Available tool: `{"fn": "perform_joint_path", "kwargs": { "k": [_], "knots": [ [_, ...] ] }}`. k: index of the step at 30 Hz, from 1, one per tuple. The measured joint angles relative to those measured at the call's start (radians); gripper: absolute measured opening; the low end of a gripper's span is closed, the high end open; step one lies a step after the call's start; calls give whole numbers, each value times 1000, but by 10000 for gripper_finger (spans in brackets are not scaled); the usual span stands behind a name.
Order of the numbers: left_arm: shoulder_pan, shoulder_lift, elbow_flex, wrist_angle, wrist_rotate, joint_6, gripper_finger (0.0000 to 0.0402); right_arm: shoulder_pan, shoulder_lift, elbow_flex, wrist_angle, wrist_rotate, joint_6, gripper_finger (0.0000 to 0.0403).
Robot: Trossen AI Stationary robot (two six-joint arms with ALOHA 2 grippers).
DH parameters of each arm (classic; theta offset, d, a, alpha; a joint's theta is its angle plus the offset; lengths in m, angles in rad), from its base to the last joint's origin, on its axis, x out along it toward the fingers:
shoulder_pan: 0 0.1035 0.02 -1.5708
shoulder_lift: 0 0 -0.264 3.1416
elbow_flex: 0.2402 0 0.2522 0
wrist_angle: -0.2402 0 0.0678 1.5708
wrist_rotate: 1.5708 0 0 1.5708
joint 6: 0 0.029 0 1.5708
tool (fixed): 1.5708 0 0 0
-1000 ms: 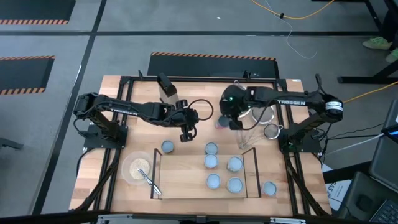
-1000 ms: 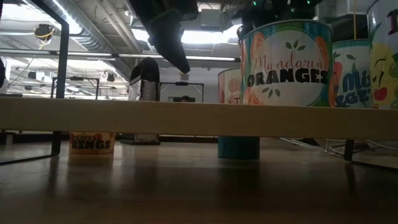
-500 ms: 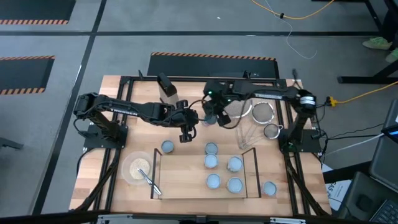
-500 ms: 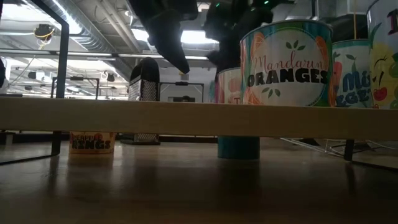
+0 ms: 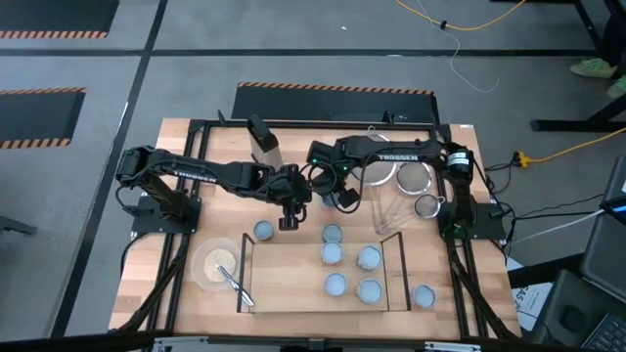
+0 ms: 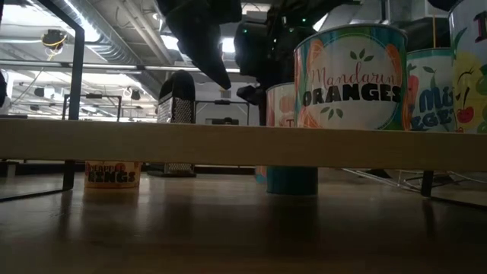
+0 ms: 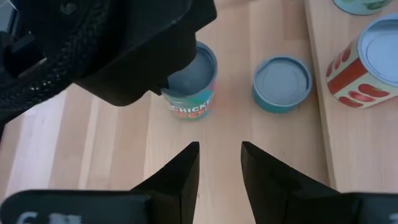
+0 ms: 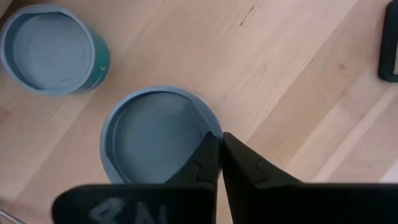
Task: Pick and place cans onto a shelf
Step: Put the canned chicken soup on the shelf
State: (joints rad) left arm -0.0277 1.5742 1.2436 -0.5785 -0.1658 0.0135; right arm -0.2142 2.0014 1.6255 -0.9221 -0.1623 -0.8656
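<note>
Two grippers meet at the centre of the overhead frame, just above the shelf (image 5: 323, 269). Right gripper (image 8: 219, 149), fingers shut on the rim, holds a can (image 8: 155, 137) on the table. Left gripper (image 7: 219, 155) stands parted, empty. Four cans (image 5: 334, 254) sit on the shelf, lower centre.

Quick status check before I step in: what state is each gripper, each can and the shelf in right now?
left gripper: open, empty, above bare table.
right gripper: shut, gripping a can by its rim.
can under the right gripper: upright on the table, grasped by its rim.
teal can: upright on the table, beside the shelf.
shelf: carries four upright cans.
end cans: upright, off the shelf.
</note>
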Motion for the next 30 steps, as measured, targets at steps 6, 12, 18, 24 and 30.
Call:
{"fn": "perform_joint_path", "kwargs": {
  "k": [6, 12, 18, 24, 30],
  "knots": [
    [0, 0, 0, -6, 0, 0, 111, 0, 1, 0, 4, 3, 0, 40],
    [0, 0, 0, -5, 0, 0, 111, 0, 2, 0, 13, 3, 0, 61],
    [0, 0, 0, -5, 0, -1, 111, 0, 2, 0, 22, 3, 0, 83],
    [0, 0, 0, -5, 0, -1, 111, 4, -1, 68, -97, 4, 1, 82],
    [0, 0, 0, -3, 0, 1, 111, 8, -35, 225, -366, -1, 83, 83]
  ]
}}
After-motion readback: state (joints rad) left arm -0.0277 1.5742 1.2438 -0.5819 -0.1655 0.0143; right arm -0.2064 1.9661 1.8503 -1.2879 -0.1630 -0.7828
